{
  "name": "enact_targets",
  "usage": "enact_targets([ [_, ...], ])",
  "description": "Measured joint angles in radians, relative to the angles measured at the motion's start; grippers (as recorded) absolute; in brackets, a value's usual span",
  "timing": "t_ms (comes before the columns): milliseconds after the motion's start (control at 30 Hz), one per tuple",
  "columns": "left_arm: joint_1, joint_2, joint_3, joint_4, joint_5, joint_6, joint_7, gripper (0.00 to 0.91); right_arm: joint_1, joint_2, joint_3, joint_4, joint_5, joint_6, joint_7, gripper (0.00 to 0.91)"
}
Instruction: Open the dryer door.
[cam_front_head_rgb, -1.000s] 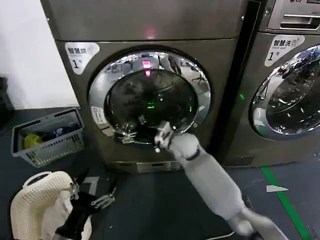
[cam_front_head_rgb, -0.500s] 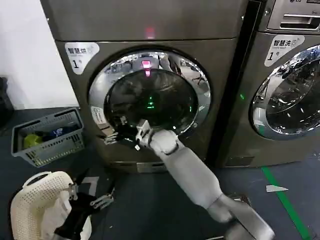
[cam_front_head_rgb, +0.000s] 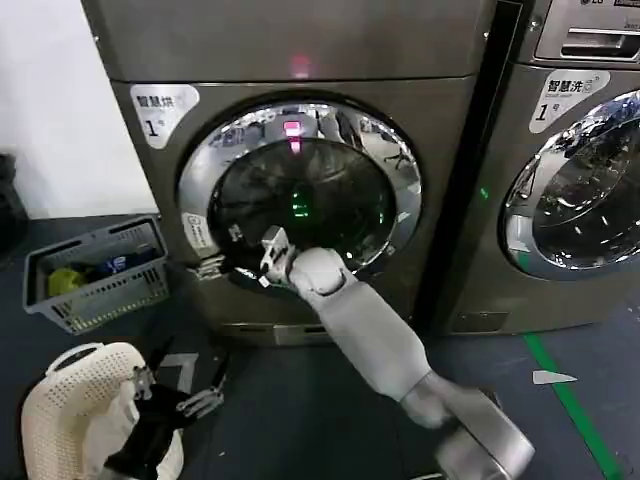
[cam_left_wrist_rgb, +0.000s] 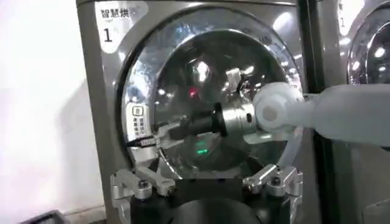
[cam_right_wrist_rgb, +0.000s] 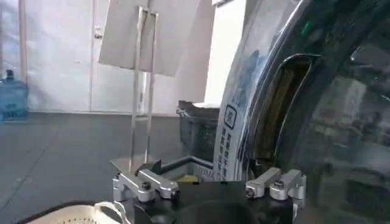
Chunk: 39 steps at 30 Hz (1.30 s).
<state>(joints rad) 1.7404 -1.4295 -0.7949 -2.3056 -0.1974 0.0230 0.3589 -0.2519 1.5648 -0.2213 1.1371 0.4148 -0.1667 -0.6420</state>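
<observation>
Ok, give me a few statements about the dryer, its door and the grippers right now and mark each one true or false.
1. The right gripper is at the lower left edge of the dryer door. True.
2. The dryer door hangs wide open, with its grey inner face showing. False: it sits closed in the front of the dryer, glass facing out.
3. The left gripper is low by the white basket, away from the dryer. True.
4. The grey crate stands to the right of the dryer. False: it stands on the floor to its left.
</observation>
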Motion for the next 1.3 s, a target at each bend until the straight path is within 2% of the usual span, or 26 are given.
enact_targets([
  [100,-0.029,0.018,-0.035,0.02,-0.063,0.071,0.029,0.907,-0.011,-0.016,-0.009,0.02,0.018,0.0,-0.039,0.907],
  [400,-0.14,0.08,-0.151,0.092,-0.079,0.228,0.059,0.907,-0.041,-0.073,-0.008,0.091,0.021,-0.005,-0.17,0.907],
  [600,-0.198,0.121,-0.218,0.154,-0.117,0.241,0.134,0.907,-0.067,-0.131,-0.012,0.165,0.056,-0.037,-0.263,0.907],
  [767,-0.246,0.174,-0.259,0.214,-0.153,0.22,0.187,0.907,-0.077,-0.179,-0.01,0.22,0.067,-0.014,-0.31,0.907],
  [900,-0.281,0.215,-0.273,0.26,-0.175,0.196,0.261,0.907,-0.081,-0.219,-0.006,0.262,0.123,-0.014,-0.348,0.907],
  [1033,-0.308,0.246,-0.274,0.288,-0.244,0.197,0.294,0.907,-0.095,-0.253,0.01,0.305,0.155,0.021,-0.432,0.907],
  [1300,-0.339,0.279,-0.258,0.307,-0.315,0.244,0.345,0.907,-0.112,-0.304,0.008,0.351,0.193,-0.02,-0.559,0.907],
])
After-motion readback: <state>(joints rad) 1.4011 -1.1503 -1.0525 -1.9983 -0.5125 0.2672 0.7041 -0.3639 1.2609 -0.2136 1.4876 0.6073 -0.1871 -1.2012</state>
